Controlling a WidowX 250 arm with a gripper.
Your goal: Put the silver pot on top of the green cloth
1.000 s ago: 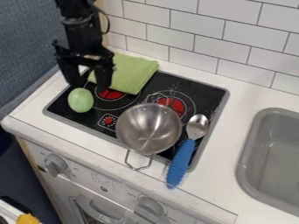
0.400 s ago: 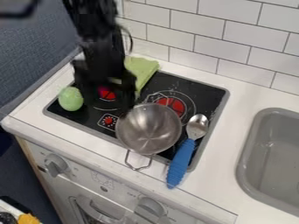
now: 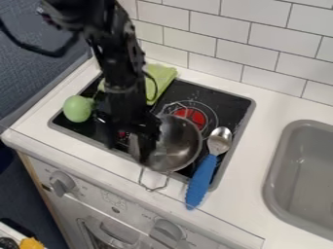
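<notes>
Spoon (image 3: 203, 177) and green ovoid (image 3: 78, 109) flank pot (image 3: 183, 141) and pincer (image 3: 128, 148).

Green egg-shaped object (image 3: 78, 109) at left on cooktop (image 3: 233, 104); blue-handled metal spoon (image 3: 202, 179) across its front edge; grey sink (image 3: 304, 155) farther right.

The pot (image 3: 177, 146) was of shiny metal, smooth on the inside. The spoon (image 3: 220, 140) had a polished metal bowl, and its handle (image 3: 203, 179) looked like matt plastic with ridges. The towel (image 3: 164, 78) was soft-looking cloth. The stove top (image 3: 224, 102) was smooth and glossy. The wall tiles (image 3: 247, 44) had a smooth surface with a light shine.
</notes>
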